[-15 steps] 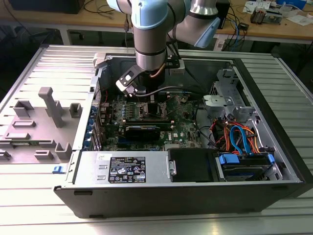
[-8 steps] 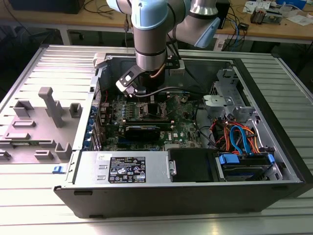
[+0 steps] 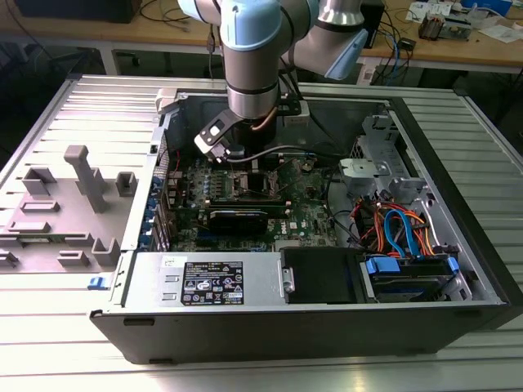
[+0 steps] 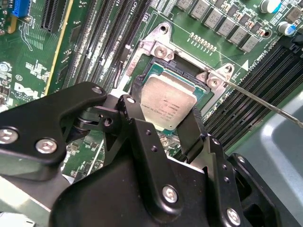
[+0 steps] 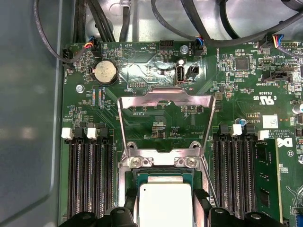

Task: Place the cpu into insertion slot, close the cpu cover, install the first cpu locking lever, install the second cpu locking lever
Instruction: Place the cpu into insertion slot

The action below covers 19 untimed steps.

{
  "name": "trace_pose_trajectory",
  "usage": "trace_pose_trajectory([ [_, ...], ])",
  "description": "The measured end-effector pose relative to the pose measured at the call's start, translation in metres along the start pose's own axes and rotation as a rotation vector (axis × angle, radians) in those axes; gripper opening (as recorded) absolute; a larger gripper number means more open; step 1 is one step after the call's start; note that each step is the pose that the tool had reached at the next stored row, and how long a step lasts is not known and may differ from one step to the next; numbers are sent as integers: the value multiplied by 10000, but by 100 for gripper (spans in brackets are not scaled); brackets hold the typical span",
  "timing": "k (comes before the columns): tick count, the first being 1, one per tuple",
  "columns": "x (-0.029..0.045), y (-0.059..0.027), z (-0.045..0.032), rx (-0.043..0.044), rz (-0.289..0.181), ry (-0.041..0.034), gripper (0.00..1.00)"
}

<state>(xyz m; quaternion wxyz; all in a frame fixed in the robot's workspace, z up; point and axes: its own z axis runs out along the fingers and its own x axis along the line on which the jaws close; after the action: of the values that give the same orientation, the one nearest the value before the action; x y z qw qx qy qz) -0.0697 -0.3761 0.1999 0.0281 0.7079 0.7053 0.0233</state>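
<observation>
In both wrist views the cpu (image 4: 168, 104) (image 5: 164, 203) shows its silvery top between my black fingers (image 4: 191, 135), which press on two opposite edges. My gripper (image 4: 166, 101) (image 5: 164, 204) is shut on it. The chip sits low inside the insertion slot (image 4: 158, 47) (image 5: 163, 161); whether it rests fully in it I cannot tell. The cpu cover (image 5: 189, 99) stands swung open beyond the slot. A thin locking lever (image 4: 265, 106) sticks out free beside the slot. In the exterior view the arm reaches down into the open computer case, with the gripper (image 3: 250, 166) over the slot (image 3: 253, 184).
Long memory slots (image 5: 90, 179) (image 5: 234, 175) flank the socket. A black card (image 3: 237, 219) lies just in front of it, then the power supply (image 3: 204, 282). Blue and orange cables (image 3: 400, 229) fill the case's right. Grey fixtures (image 3: 82, 180) stand outside on the exterior view's left.
</observation>
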Motion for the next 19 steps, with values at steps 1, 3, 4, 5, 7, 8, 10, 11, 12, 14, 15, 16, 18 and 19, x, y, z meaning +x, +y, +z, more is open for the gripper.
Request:
trace_pose_trajectory([
  [1, 0, 0, 1, 0, -1, 0, 54],
  [3, 0, 1, 1, 0, -1, 1, 54],
  [4, 0, 1, 1, 0, -1, 2, 54],
  [5, 0, 1, 1, 0, -1, 2, 54],
  [7, 0, 1, 1, 0, -1, 3, 54],
  [8, 0, 1, 1, 0, -1, 4, 54],
  [10, 0, 1, 1, -1, -1, 4, 54],
  [11, 0, 0, 1, 0, -1, 4, 55],
  [12, 0, 0, 1, 0, -1, 4, 55],
  [14, 0, 0, 1, 0, -1, 5, 62],
  [15, 0, 0, 4, -1, 0, 14, 62],
  [16, 0, 0, 9, 0, 1, 31, 62],
  [18, 3, -1, 22, 1, 4, 66, 62],
  [19, 3, -1, 25, 2, 4, 81, 62],
])
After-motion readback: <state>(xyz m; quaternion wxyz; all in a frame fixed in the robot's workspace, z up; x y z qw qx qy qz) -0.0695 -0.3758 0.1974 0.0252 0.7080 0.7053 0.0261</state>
